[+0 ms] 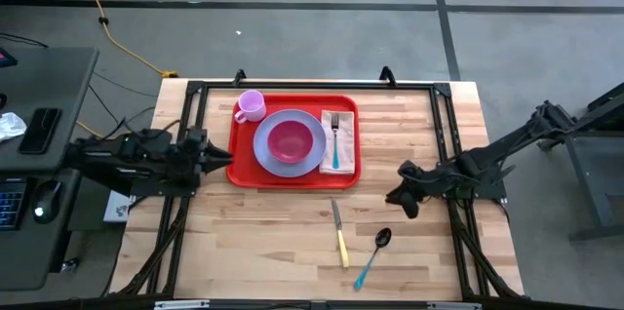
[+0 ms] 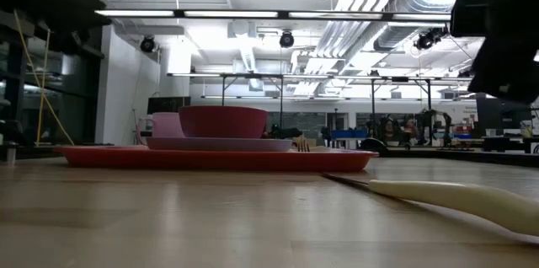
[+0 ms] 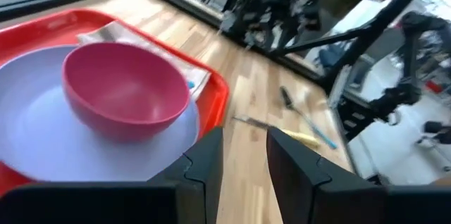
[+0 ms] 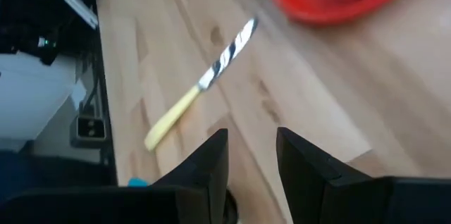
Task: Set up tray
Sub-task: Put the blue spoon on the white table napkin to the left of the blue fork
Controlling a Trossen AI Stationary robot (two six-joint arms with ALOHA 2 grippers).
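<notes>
The red tray lies flat on the wooden table at the far middle. On it stand a pink cup and a lavender plate bearing a pink bowl. A fork lies on a white napkin at the tray's right end. My left gripper hovers open at the tray's left edge and points over it. My right gripper is open right of the tray, above bare wood. A yellow-handled knife and a blue-handled spoon lie flat on the table nearer the front.
Black frame rails run along the table's left, far and right sides. A desk with a keyboard and a phone stands left of the table. Bare wood stretches between the tray and the table's near edge, apart from the knife and spoon.
</notes>
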